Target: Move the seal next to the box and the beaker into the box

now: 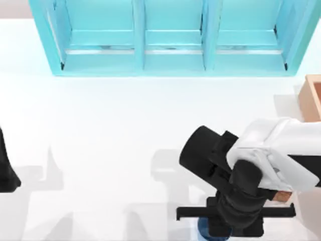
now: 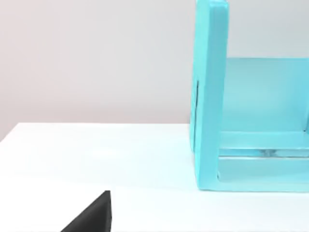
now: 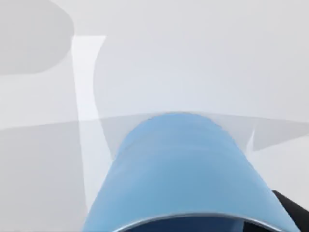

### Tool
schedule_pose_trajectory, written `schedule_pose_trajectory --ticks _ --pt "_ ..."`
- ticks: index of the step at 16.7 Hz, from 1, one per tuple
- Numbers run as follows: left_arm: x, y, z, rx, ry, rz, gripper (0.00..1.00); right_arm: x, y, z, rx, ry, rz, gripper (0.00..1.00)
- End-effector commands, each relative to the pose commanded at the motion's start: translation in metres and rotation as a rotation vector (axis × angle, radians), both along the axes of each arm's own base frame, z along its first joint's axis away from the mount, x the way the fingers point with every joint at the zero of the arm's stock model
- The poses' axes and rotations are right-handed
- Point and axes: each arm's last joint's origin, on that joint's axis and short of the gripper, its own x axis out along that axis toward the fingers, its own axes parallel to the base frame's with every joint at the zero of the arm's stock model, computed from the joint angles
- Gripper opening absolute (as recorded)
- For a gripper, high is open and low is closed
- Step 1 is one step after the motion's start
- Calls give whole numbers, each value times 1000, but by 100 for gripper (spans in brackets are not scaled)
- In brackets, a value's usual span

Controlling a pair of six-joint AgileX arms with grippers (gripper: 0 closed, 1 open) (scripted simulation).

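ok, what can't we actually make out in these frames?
- Beaker: top view, mostly under the right arm; right wrist view crops its rim.
- Right gripper: finger state unreadable.
- Box: cut by top view's right edge.
- Left gripper: cut by the left edge.

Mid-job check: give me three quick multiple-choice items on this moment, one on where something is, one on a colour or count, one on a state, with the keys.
1. Where is the box?
A. at the table's right edge
B. at the left edge
C. inside the shelf unit

2. How many open bays does the turquoise shelf unit show in the top view?
A. two
B. three
C. five

3. How does the beaker stand relative to the right gripper?
A. far across the table
B. right at it, close below the wrist camera
C. already in the box

Key: 1 A, its tan wall is cut by the right edge; 2 B, two dividers split it; 3 B, the blue cup looms in the right wrist view.
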Motion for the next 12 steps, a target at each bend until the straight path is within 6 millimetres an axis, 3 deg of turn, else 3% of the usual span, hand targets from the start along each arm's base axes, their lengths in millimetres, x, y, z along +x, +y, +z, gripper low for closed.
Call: schedule_pose_trajectory --ticks 5,12 --pt "0 0 0 0 0 0 100 5 -10 12 7 -5 2 0" --pt "0 0 0 0 0 0 100 2 -82 85 -6 8 -1 0"
